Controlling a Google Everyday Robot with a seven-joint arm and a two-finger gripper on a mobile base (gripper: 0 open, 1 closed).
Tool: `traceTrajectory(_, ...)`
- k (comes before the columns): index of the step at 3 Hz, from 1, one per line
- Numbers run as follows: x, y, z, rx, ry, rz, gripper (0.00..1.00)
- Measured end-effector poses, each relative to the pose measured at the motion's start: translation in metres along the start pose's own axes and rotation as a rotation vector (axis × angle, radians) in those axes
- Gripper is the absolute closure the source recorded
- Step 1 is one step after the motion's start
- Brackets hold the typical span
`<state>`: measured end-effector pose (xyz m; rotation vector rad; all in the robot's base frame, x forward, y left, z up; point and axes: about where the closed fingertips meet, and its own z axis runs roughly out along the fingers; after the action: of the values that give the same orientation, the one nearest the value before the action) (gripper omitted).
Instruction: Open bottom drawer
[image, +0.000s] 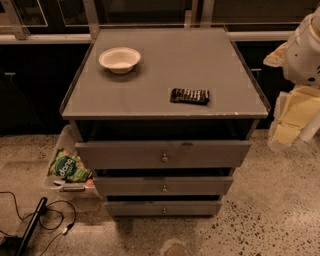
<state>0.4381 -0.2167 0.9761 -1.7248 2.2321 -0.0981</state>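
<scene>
The grey cabinet (165, 70) stands in the middle of the camera view with three drawers stacked at its front. The bottom drawer (135, 208) is the lowest and slimmest front panel, close to the floor, with a small round brass knob (164, 210) at its centre. Its front sits close under the middle drawer (130, 186), with a thin dark gap above it. The top drawer (120, 154) is the widest. A white part of my arm (304, 47) and my gripper show at the right edge, beside the cabinet top. My gripper is open.
A white bowl (119, 59) and a dark snack packet (189, 96) lie on the cabinet top. A clear bin with a green bag (69, 167) sits on the floor to the left, with black cables (47, 215) beside it. My gripper's pale yellow fingers and my white arm show to the right.
</scene>
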Motion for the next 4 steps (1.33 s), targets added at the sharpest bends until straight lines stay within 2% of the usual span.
traceTrajectory(2, 0.002, 0.002, 0.004, -0.005, 0.003, 0.005, 0.0)
traceTrajectory(3, 0.013, 0.019, 0.037, -0.056, 0.002, 0.01, 0.0)
traceTrajectory(4, 0.033, 0.056, 0.102, -0.135, -0.041, -0.004, 0.0)
